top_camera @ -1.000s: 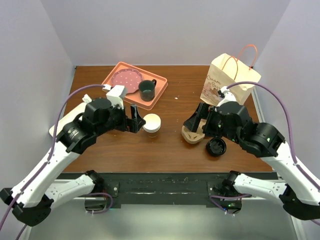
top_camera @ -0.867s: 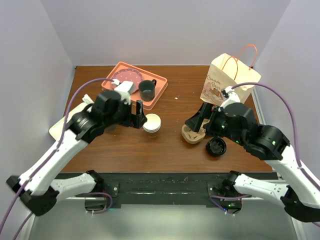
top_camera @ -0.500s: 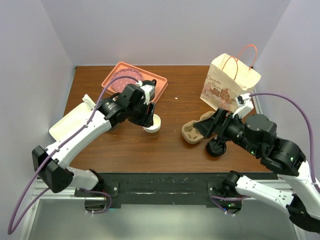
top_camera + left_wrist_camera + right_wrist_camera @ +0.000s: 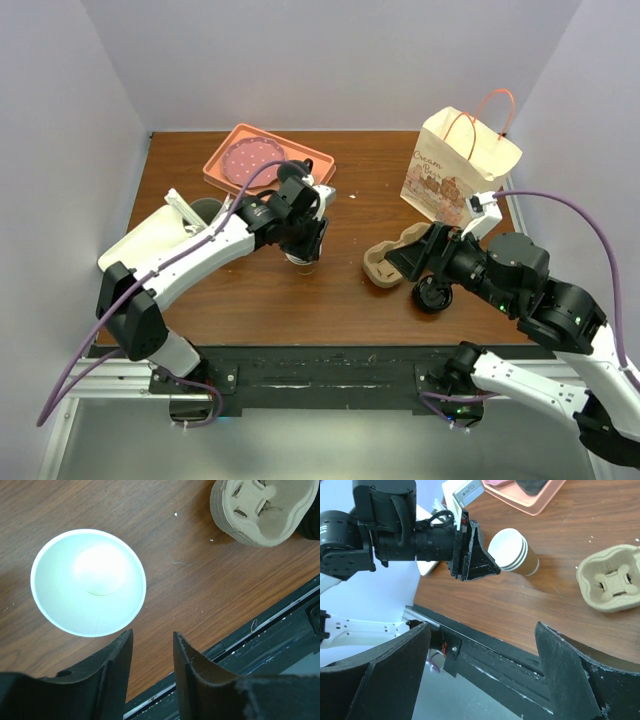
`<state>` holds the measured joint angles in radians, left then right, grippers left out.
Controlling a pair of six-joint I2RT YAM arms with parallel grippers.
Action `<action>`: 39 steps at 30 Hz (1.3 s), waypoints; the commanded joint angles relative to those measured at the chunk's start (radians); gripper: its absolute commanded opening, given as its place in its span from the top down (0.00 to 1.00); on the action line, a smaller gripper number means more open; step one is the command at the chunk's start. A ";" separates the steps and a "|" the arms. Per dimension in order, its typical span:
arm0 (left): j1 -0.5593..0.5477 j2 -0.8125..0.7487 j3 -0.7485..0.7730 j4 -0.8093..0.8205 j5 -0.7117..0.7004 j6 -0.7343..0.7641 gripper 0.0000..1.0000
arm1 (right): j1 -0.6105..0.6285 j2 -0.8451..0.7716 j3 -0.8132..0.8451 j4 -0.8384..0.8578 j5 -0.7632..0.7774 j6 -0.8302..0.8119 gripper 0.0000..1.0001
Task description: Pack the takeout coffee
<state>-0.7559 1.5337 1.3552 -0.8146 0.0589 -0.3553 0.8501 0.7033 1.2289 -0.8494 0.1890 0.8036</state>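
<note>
Paper coffee cup (image 4: 88, 582): you'll find it upright near the middle of the tabletop (image 4: 200, 590), open-topped and white inside; its tan body shows in the right wrist view.
Left claw (image 4: 152, 636): your fingers are parted a little with nothing between them. They hang right above the cup, its rim just beyond the tips.
Right claw (image 4: 483, 630): spread wide, holding nothing, raised over the near right part of the tabletop.
Pulp cup carrier (image 4: 383, 264): to the cup's right, apart from it.
Black lid (image 4: 432, 295): loose on the tabletop, just beside the carrier's near right side.
Paper bag (image 4: 455, 165): standing at the far right.
Pink tray (image 4: 310, 185): far left of centre, with a dotted plate (image 4: 248, 157) on it.
</note>
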 commanded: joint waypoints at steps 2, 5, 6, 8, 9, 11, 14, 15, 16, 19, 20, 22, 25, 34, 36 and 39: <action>-0.008 0.031 0.038 0.052 -0.030 0.050 0.62 | -0.003 -0.030 0.014 0.012 -0.003 0.019 0.12; -0.008 0.049 0.041 0.057 -0.048 0.061 0.64 | -0.005 -0.062 0.000 0.024 0.006 0.037 0.13; -0.008 0.052 0.038 0.060 -0.048 0.064 0.64 | -0.003 -0.067 0.000 0.024 0.013 0.040 0.13; -0.008 0.062 0.030 0.071 -0.036 0.067 0.64 | -0.005 -0.074 0.000 0.016 0.021 0.042 0.13; -0.008 0.065 0.027 0.074 -0.030 0.065 0.64 | -0.003 -0.074 0.001 0.010 0.024 0.045 0.13; -0.008 0.069 0.010 0.089 -0.027 0.065 0.64 | -0.003 -0.076 0.004 0.007 0.027 0.046 0.13; -0.008 0.072 -0.010 0.109 -0.030 0.067 0.64 | -0.003 -0.074 0.006 0.006 0.029 0.048 0.13; -0.008 0.075 -0.010 0.111 -0.031 0.070 0.65 | -0.003 -0.074 0.006 0.003 0.030 0.049 0.13; -0.008 0.077 -0.010 0.114 -0.033 0.073 0.65 | -0.003 -0.073 0.007 0.001 0.030 0.049 0.13; -0.008 0.086 -0.013 0.115 -0.045 0.082 0.67 | -0.003 -0.073 0.007 -0.002 0.035 0.051 0.13; -0.008 0.091 -0.013 0.115 -0.048 0.085 0.68 | -0.003 -0.074 0.009 -0.005 0.036 0.052 0.13; -0.008 0.095 -0.016 0.114 -0.047 0.088 0.69 | -0.002 -0.076 0.012 -0.008 0.038 0.052 0.13; -0.008 0.105 -0.016 0.114 -0.048 0.090 0.70 | -0.005 -0.074 0.015 -0.017 0.046 0.051 0.14; -0.008 0.117 -0.011 0.118 -0.056 0.110 0.83 | -0.003 -0.073 0.024 -0.043 0.069 0.060 0.14; -0.008 0.118 -0.007 0.114 -0.085 0.118 0.85 | -0.003 -0.071 0.021 -0.042 0.070 0.062 0.14; -0.008 0.128 0.002 0.101 -0.119 0.131 0.92 | -0.003 -0.067 0.020 -0.039 0.069 0.062 0.14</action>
<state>-0.7616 1.6531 1.3434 -0.7197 -0.0059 -0.2646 0.8501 0.6224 1.2282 -0.8989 0.2276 0.8524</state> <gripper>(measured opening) 0.124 0.862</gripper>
